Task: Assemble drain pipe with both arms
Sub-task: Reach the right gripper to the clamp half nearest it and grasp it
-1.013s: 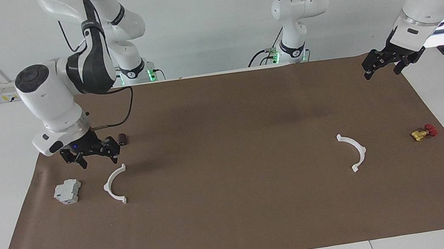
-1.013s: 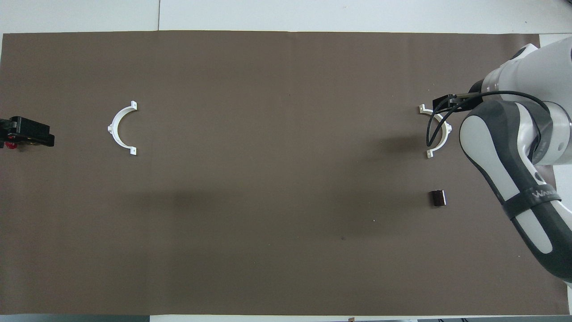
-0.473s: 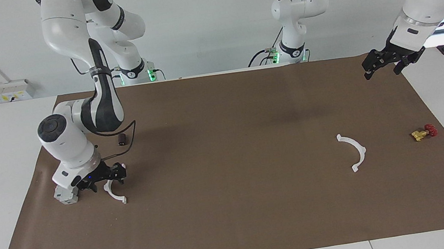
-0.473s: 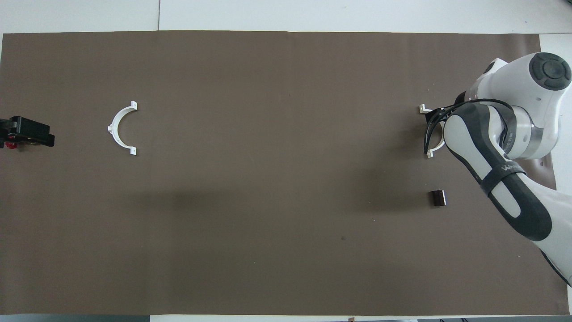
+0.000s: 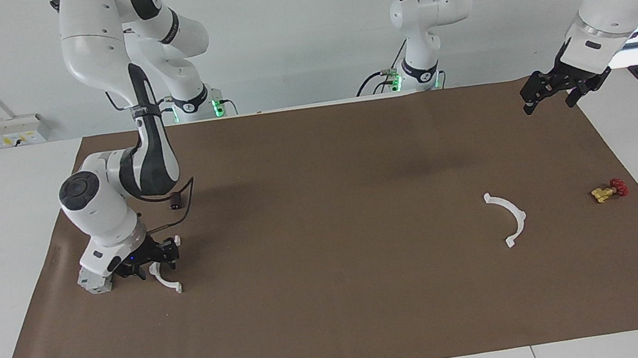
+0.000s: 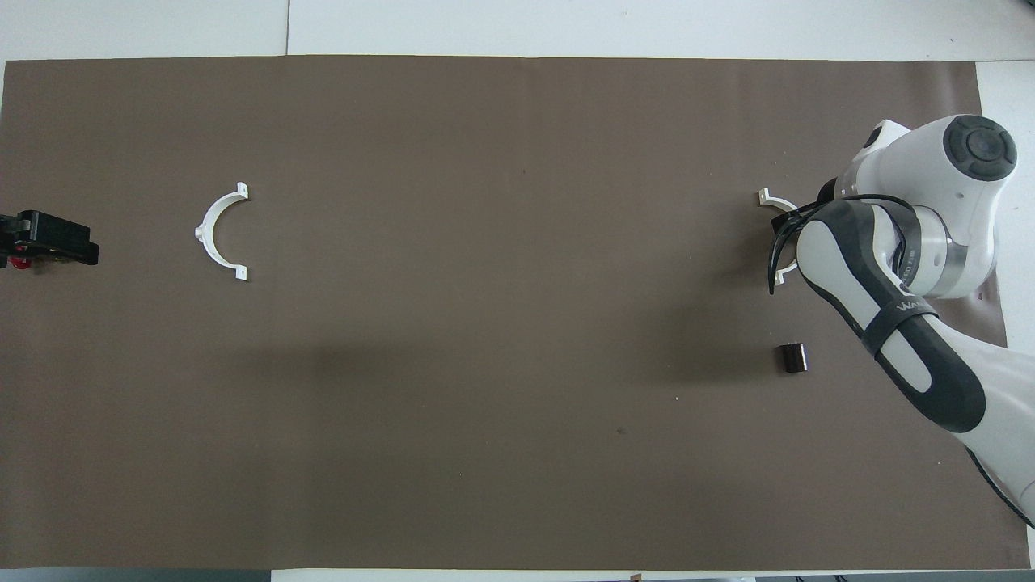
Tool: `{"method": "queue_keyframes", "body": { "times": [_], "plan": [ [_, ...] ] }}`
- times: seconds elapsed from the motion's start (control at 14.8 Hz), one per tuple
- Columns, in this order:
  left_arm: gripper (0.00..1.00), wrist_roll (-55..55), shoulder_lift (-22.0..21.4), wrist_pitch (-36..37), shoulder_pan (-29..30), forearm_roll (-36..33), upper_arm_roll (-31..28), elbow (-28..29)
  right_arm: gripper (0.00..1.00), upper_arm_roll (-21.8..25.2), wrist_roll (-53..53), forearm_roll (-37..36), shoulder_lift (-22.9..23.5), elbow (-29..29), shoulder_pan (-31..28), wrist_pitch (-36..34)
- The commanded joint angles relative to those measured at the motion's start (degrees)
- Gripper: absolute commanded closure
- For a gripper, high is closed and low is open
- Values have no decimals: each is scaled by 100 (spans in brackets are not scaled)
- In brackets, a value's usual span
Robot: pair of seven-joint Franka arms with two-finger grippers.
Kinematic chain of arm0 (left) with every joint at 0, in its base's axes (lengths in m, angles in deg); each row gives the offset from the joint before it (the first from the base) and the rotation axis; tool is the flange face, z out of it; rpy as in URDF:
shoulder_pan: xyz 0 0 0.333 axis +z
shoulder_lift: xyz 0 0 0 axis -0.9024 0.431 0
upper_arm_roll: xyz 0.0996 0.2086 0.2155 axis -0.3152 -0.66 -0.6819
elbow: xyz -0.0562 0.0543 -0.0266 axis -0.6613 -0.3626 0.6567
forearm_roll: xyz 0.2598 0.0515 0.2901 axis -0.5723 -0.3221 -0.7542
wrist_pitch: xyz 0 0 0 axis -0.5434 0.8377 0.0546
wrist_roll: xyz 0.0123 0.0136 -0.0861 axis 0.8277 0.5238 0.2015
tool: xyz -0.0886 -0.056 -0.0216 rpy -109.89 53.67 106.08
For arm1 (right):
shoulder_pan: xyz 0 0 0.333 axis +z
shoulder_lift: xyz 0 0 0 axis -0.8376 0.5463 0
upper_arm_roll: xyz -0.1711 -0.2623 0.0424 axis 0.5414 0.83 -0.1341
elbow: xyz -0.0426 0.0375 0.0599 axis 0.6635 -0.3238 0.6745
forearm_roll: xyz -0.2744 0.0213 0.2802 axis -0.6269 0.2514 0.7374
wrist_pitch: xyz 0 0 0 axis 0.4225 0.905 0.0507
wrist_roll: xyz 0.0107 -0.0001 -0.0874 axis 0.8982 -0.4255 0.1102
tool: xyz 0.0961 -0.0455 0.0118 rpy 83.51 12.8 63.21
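Observation:
The drain pipe lies as two separate white half-rings on the brown mat. One half-ring (image 5: 165, 280) is at the right arm's end, and only its tabbed ends (image 6: 768, 197) show past the arm in the overhead view. My right gripper (image 5: 148, 265) is down at mat level on the middle of this half-ring's arc. The other half-ring (image 5: 521, 215) (image 6: 202, 234) lies alone toward the left arm's end. My left gripper (image 5: 550, 99) (image 6: 50, 240) hangs open and empty in the air over the mat's end by the valve, where the left arm waits.
A grey boxy block (image 5: 91, 284) sits right beside the right gripper, partly hidden by the wrist. A small dark cylinder (image 5: 175, 199) (image 6: 792, 358) lies nearer to the robots than that half-ring. A yellow-and-red valve (image 5: 609, 191) lies at the left arm's end.
The right arm has come down from above the mat until its gripper reached the half-ring beside the grey block. The left arm has not moved.

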State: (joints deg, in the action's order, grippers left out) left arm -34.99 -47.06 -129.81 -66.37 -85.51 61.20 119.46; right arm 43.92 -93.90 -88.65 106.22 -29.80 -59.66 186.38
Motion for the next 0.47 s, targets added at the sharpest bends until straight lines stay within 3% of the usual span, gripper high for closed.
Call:
{"method": "queue_keyframes", "body": {
  "times": [0.0,0.41],
  "plan": [
    [0,0,-117,-32,-3,-100,3,95,43,-41,-429,120,-133,-237,-162,158],
    [0,0,-117,-32,-3,-100,3,104,50,-41,-420,120,-151,-369,-162,281]
  ]
}}
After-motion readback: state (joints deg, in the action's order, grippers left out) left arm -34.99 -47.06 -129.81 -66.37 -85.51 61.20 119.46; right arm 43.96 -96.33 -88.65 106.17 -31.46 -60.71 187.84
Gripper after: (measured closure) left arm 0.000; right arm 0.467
